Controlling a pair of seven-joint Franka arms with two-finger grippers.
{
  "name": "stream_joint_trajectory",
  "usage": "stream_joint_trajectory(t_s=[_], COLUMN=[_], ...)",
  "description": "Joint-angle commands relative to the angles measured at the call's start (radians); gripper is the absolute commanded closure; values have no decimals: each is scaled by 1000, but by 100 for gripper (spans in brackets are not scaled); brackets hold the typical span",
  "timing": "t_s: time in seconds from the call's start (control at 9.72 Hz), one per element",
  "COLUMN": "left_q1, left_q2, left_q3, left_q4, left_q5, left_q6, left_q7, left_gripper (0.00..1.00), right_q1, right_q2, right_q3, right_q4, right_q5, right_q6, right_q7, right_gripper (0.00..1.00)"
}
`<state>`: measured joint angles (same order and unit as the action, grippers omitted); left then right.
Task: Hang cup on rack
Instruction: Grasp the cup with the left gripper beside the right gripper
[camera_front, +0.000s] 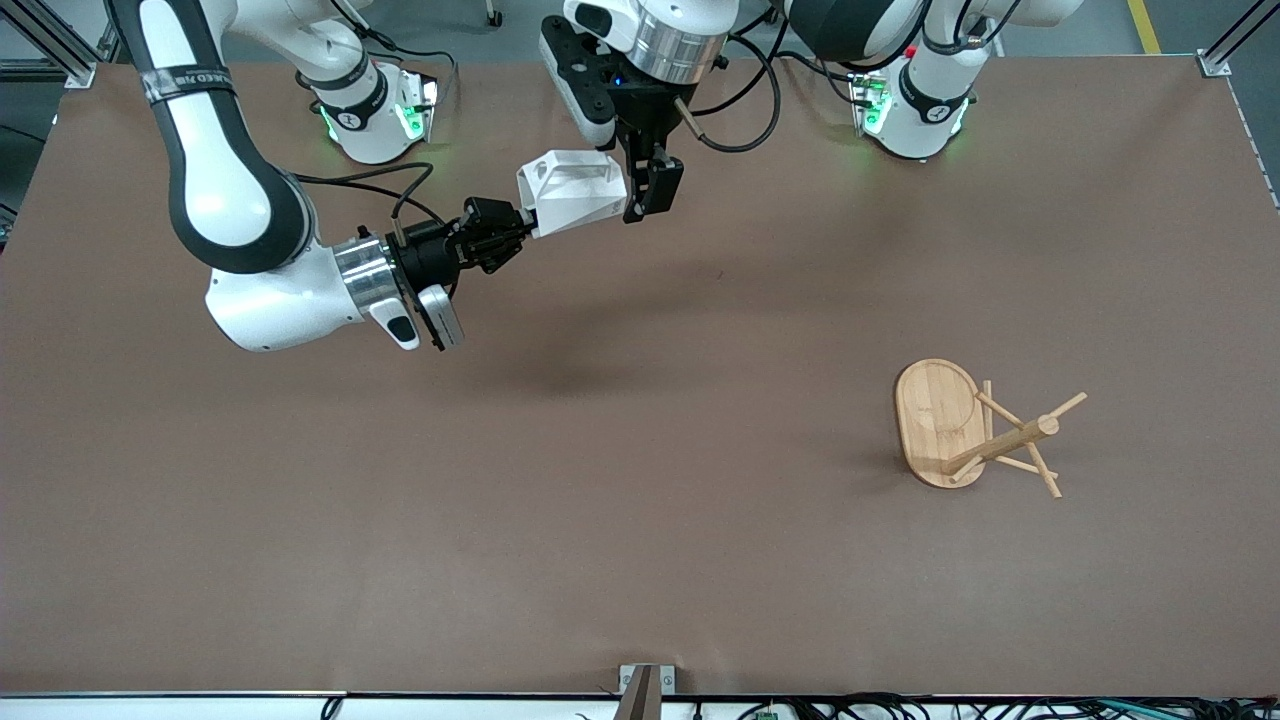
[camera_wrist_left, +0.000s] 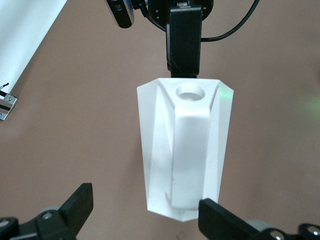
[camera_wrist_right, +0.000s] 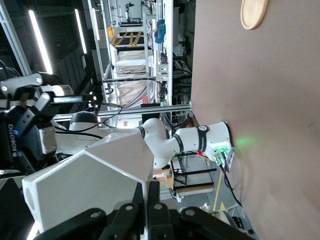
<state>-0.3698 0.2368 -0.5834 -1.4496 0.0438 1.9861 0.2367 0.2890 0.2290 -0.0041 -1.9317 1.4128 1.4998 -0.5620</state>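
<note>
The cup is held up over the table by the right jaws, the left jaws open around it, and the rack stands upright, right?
Yes: the rack stands upright, as the front view shows. The rest holds: the right gripper holds the cup, the left gripper open around it.

White cup (camera_front: 570, 190), plain all over, no print, just grey shading across its facets. Black right hand (camera_front: 522, 225) on it, fingers dark against the white. Black left hand (camera_front: 645, 190) too, below a silver wrist ring. The arms are glossy white with black joints, and green lights glow at both bases. The table (camera_front: 640, 560) is a flat, dull brown. The rack (camera_front: 975, 430) is pale honey bamboo with faint grain on its base.
</note>
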Motion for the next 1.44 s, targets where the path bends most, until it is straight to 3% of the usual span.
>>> stream_joint_trajectory(t_s=[0.0, 0.72, 1.34], left_q1=[-4, -11, 2], left_q2=[30, 61, 32], left_q3=[-3, -12, -46], left_q4=[-18, -15, -17], left_q5=[16, 14, 8], left_q6=[10, 10, -29], left_q7=[4, 13, 26], left_gripper=[0, 0, 0], right_q1=[6, 12, 16], right_q2=[-13, -14, -16], right_q3=[9, 12, 13], right_q4=[-6, -6, -6], right_q5=[64, 66, 78], right_q6=[-21, -20, -18], right_q7=[1, 1, 1], right_gripper=[100, 100, 99])
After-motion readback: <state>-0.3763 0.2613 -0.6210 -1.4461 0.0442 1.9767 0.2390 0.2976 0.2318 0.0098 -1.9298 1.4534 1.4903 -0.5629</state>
